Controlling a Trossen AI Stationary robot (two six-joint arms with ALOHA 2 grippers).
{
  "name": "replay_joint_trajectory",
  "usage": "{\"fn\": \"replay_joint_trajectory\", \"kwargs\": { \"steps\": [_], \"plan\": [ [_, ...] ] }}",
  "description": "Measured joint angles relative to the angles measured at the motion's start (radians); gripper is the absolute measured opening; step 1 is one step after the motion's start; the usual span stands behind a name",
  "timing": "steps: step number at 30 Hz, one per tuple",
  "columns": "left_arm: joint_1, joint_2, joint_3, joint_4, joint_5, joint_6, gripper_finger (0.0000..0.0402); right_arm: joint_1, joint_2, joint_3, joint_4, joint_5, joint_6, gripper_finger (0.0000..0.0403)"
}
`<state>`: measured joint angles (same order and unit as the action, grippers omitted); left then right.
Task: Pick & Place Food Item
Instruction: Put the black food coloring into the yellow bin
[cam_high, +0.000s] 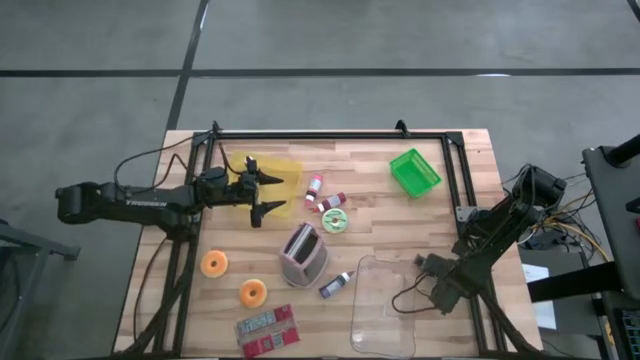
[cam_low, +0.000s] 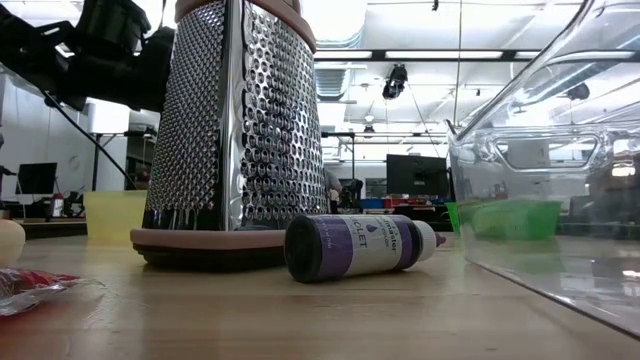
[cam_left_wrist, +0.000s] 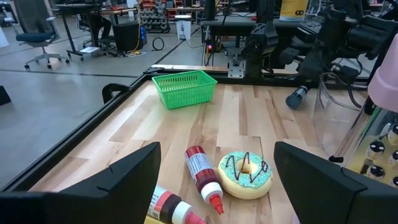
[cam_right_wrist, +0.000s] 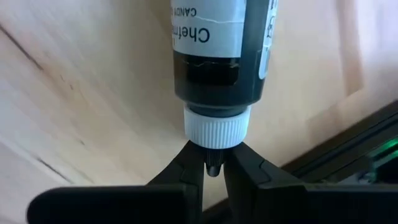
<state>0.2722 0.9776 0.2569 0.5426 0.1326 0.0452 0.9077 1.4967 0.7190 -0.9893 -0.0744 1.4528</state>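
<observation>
A dark food-colour bottle (cam_right_wrist: 221, 43) with a white cap lies on the wooden table by the right side of the clear container (cam_high: 385, 300). My right gripper (cam_right_wrist: 213, 171) points down at it and is shut on it; in the high view my right gripper (cam_high: 432, 268) hides most of it. My left gripper (cam_high: 258, 195) hovers open above the yellow tub (cam_high: 278, 168). Ahead of my left gripper (cam_left_wrist: 227, 186) lie a green-iced donut (cam_left_wrist: 245, 174) and two red bottles (cam_left_wrist: 202, 171). My right gripper pinches the bottle's small nozzle tip (cam_right_wrist: 213, 167), just beyond the white cap (cam_right_wrist: 216, 129), between its two fingertips. The fingers come from above, pointing steeply down, in line with the bottle's length. The bottle's body appears to lie on the table.
A grater (cam_high: 302, 255) and a purple bottle (cam_high: 337, 285) lie mid-table; two orange donuts (cam_high: 214, 263) and a red packet (cam_high: 268, 330) sit near the front left. A green basket (cam_high: 414, 172) stands at the far right. A black frame (cam_high: 330, 135) borders the table.
</observation>
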Motion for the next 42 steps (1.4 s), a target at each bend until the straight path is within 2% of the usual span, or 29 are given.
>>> {"fn": "replay_joint_trajectory", "kwargs": {
  "steps": [16,25,33,42],
  "plan": [
    [0.0,0.0,0.0,0.0,0.0,-0.001,0.0314,-0.001,0.0,0.169,-0.31,0.196,0.055,0.003],
    [0.0,0.0,0.0,0.018,0.0,-0.004,0.0314,-0.03,0.0,0.265,-0.458,0.378,0.059,0.003],
    [0.0,0.0,0.0,0.018,0.0,-0.011,0.0314,-0.124,0.0,0.309,-0.485,0.44,-0.091,0.003],
    [0.0,0.0,0.001,0.034,0.0,-0.019,0.0314,-0.279,0.0,0.418,-0.553,0.583,-0.32,0.003]
  ]
}}
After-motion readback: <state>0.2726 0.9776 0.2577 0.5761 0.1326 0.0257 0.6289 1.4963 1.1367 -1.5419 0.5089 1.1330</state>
